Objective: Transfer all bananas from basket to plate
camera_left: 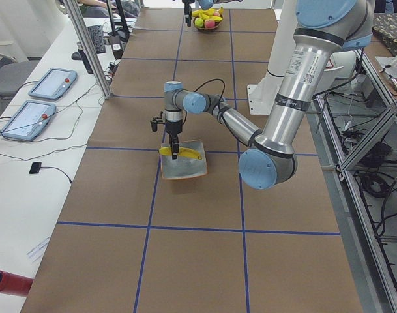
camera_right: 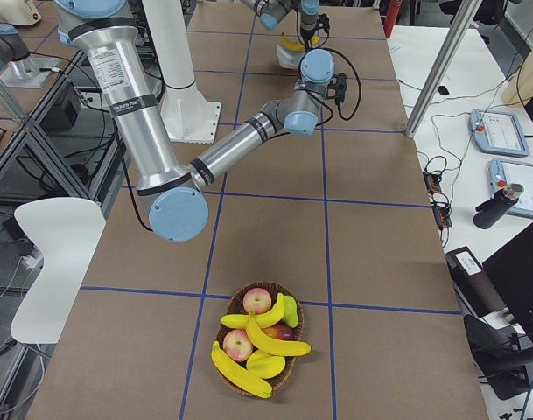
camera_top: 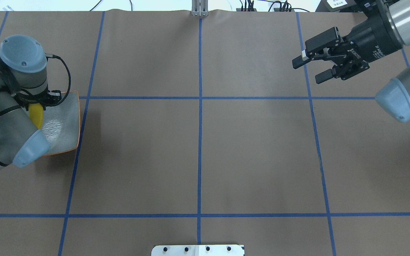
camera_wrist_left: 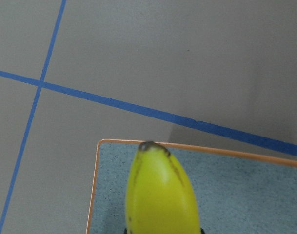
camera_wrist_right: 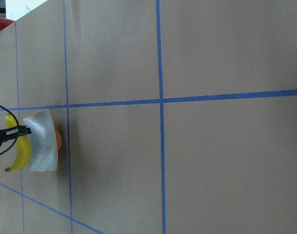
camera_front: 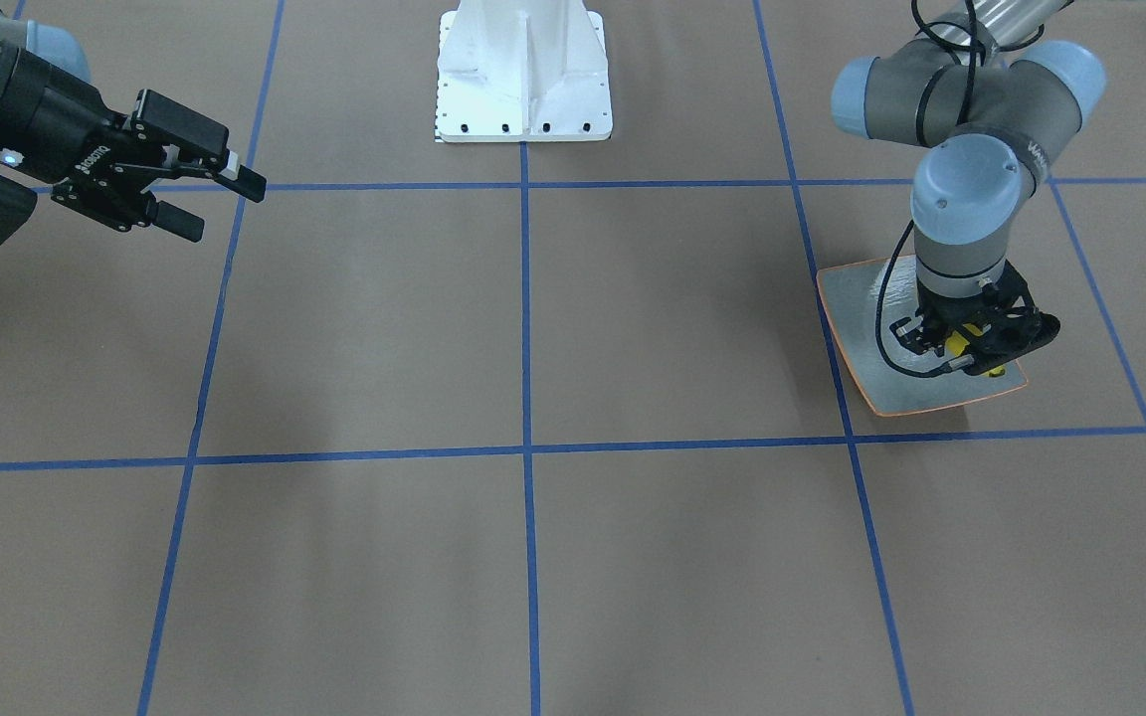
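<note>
My left gripper [camera_front: 966, 348] is shut on a yellow banana [camera_top: 36, 114] and holds it low over the grey-blue plate [camera_top: 64, 121] with the orange rim. The left wrist view shows the banana's dark tip [camera_wrist_left: 149, 146] over the plate's corner [camera_wrist_left: 107, 161]. In the exterior left view the banana [camera_left: 185, 154] lies across the plate's far edge [camera_left: 185, 171]. My right gripper [camera_top: 310, 69] is open and empty, high above the table. Three more bananas [camera_right: 277, 344] lie in the basket [camera_right: 288, 372] at the table's other end.
The basket also holds apples [camera_right: 257, 300] and other fruit. The robot's white base [camera_front: 523, 75] stands at mid-table. Blue tape lines [camera_top: 199, 142] mark a grid on the brown table. Tablets [camera_left: 51, 83] lie on a side bench.
</note>
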